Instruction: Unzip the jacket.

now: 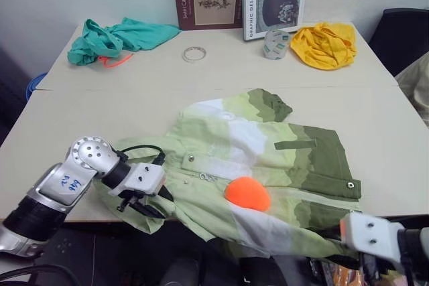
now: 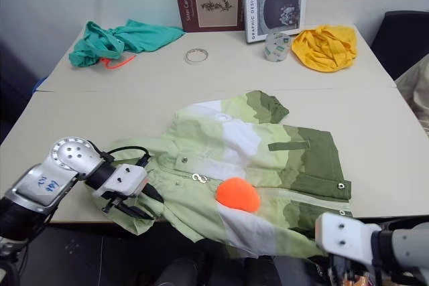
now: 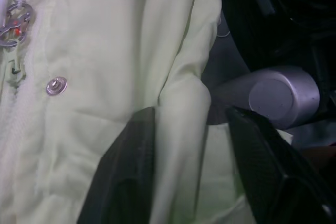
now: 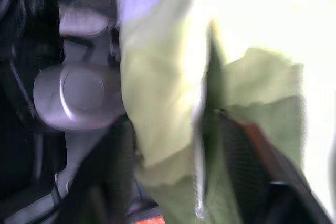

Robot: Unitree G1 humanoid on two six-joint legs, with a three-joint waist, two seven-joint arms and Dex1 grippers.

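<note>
We find the thin jacket in wavy blocks of pale lime green, white and olive [image 1: 268, 159] spread across the near half of the pale bench [image 1: 100, 98], its near side hanging over the near edge. A round bright orange object [image 1: 247, 194] rests on the jacket's front.

The left gripper [image 1: 142, 204] sits at the jacket's near left edge. The left wrist view shows what the head views cannot: its two black fingers [image 3: 131, 171] stand apart with a fold of pale green cloth lying between them, unpinched. That view also shows a small metal snap [image 3: 56, 85] and a silver zip pull [image 3: 14, 22] on the front seam.

The right gripper [image 4: 173, 182] is at the jacket's near right corner, just past the bench edge. In the right wrist view its fingers likewise stand apart, with the hanging cloth between them; we cannot tell whether they touch it.

At the far side the head views show a crumpled teal cloth [image 1: 114, 39], a crumpled yellow cloth [image 1: 327, 45], two upright books [image 1: 210, 1], a roll of tape [image 1: 275, 43] and a clear ring [image 1: 194, 53].
</note>
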